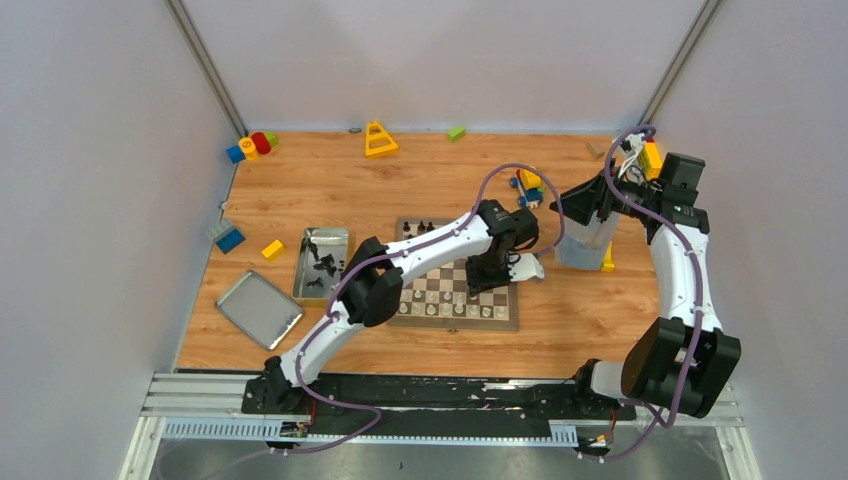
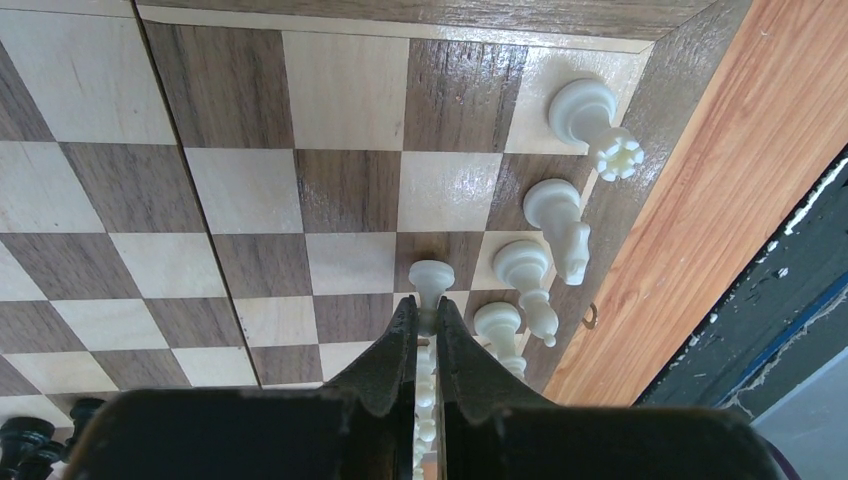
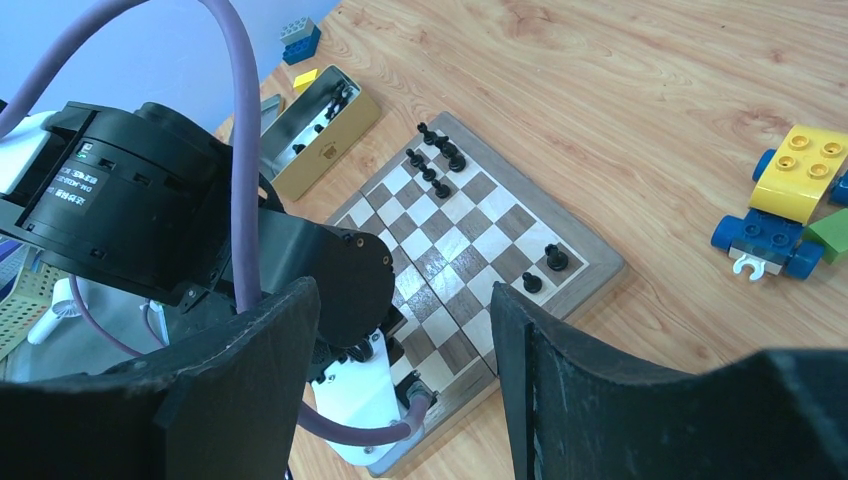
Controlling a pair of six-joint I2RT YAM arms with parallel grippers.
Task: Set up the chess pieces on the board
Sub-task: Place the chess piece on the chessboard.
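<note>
Chess pieces in white stand along the board's 6 o'clock edge in the top view. A few black ones sit at the 12 o'clock edge, and more blacks lie in the tin at 9 o'clock of the board, with the lid beside it. Piece in play is a white pawn, pinched by the left pincer, whose jaws are almost fully closed on its upper part. Key relation: the pawn's long axis runs in line with the fingers, and what looks like its base pokes past the tips toward 12 o'clock in the left wrist view, facing the board. It is over the second file in from the border, just beside the bishop at 3 o'clock. The knight is at 2 o'clock and the rook at 1 o'clock. Cannot tell whether the base touches the wood. Likely step is seating this pawn in front of the back row, so the drop must go straight down without nudging the bishop. The right pincer is half open and empty, well off the board at 3 o'clock high above the table, so the left arm is clearly nearer.
</note>
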